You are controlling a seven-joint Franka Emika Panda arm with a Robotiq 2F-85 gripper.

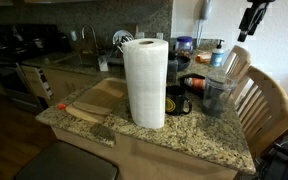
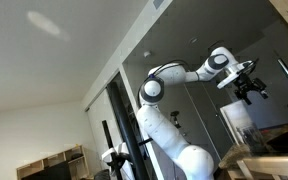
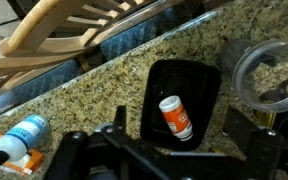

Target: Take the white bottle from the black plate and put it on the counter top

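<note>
Well above the counter top (image 3: pixel 94 100), the gripper (image 3: pixel 170 150) hangs spread and empty. Straight beneath it, the white bottle (image 3: pixel 176 117) lies in the black plate (image 3: pixel 184 78) near the chair-side edge, its length square to the closing line.

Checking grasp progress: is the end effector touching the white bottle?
Apart. An exterior view shows the end effector high above the counter top; in the wrist view the white bottle lies untouched.
</note>
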